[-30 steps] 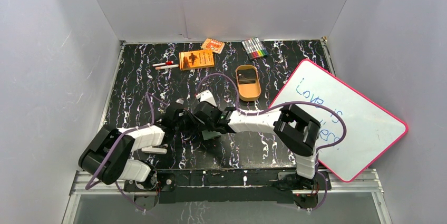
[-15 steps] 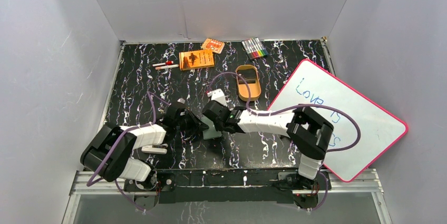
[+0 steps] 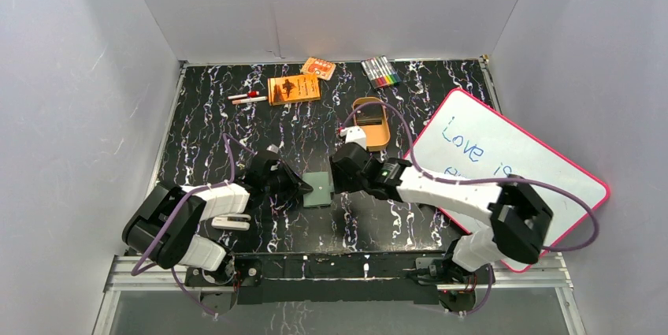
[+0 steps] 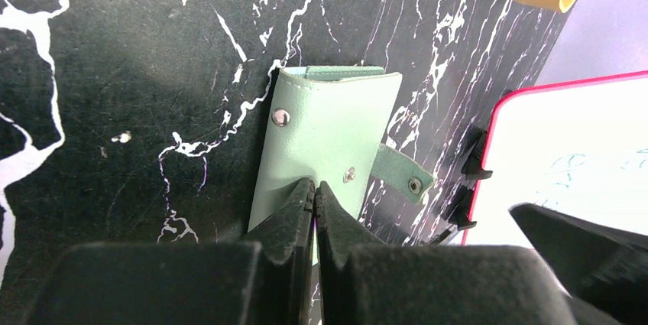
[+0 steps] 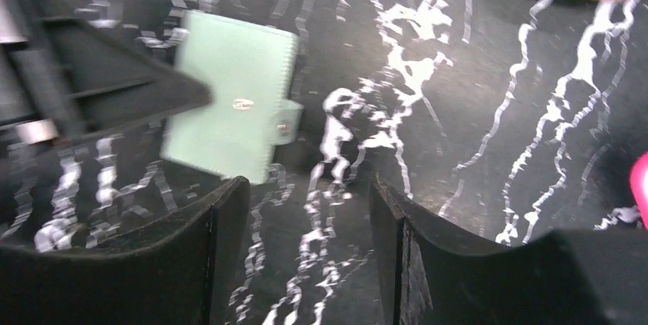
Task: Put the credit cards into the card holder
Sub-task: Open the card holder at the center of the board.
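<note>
The sage-green card holder (image 3: 319,189) lies folded on the dark marbled table, with its snap tab (image 4: 397,174) unfastened. My left gripper (image 4: 313,187) is shut, and its tips rest on the holder's near edge (image 4: 328,122). In the top view the left gripper (image 3: 302,191) meets the holder's left side. My right gripper (image 5: 304,187) is open and empty, just right of the card holder (image 5: 229,95), and in the top view the right gripper (image 3: 337,180) stands apart from it. Dark credit cards (image 3: 369,117) seem to lie inside the golden tin (image 3: 376,138).
A pink-framed whiteboard (image 3: 512,177) lies tilted at the right, under the right arm. Along the back edge are an orange booklet (image 3: 294,88), a small orange packet (image 3: 317,68), coloured markers (image 3: 380,72) and pens (image 3: 248,98).
My right gripper has drawn back to the right, off the card holder, and opened. Its arm has swung out over the whiteboard. The left gripper has stayed on the holder.
</note>
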Robot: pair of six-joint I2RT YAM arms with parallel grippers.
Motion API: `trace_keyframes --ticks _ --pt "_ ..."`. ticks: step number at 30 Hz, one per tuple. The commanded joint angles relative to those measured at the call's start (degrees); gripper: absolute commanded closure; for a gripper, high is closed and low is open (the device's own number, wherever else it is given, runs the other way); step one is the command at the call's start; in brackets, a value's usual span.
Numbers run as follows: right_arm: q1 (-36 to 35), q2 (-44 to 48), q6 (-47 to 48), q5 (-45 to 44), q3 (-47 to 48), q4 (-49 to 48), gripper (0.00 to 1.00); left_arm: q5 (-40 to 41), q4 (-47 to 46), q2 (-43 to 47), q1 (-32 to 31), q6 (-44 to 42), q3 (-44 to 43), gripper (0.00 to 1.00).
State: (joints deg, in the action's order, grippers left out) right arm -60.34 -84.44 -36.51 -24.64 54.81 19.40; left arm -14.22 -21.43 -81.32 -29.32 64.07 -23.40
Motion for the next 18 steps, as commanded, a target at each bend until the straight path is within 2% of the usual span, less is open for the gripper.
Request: trace_keyframes --ticks 1,4,13,16,18 --pt "-0.17 5.94 5.42 9.49 1.33 -7.23 0.33 2.64 5.97 -0.90 0.32 -3.08 -0.77 0.99" --pt "-0.13 3.01 5.47 11.80 4.14 -6.85 0.33 2.55 6.50 -0.82 0.32 -3.25 -1.59 0.99" --pt "0.25 -8.75 4.12 6.61 8.41 -2.96 0.28 3.08 6.58 -1.04 0.31 -2.90 -0.86 1.00" --pt "1.37 -10.43 3.70 6.68 8.15 -3.05 0.31 3.14 6.58 -0.87 0.32 -2.97 -0.84 1.00" --pt "2.30 -11.17 3.11 6.98 7.52 -3.65 0.38 3.22 6.71 -0.78 0.27 -2.99 -0.86 1.00"
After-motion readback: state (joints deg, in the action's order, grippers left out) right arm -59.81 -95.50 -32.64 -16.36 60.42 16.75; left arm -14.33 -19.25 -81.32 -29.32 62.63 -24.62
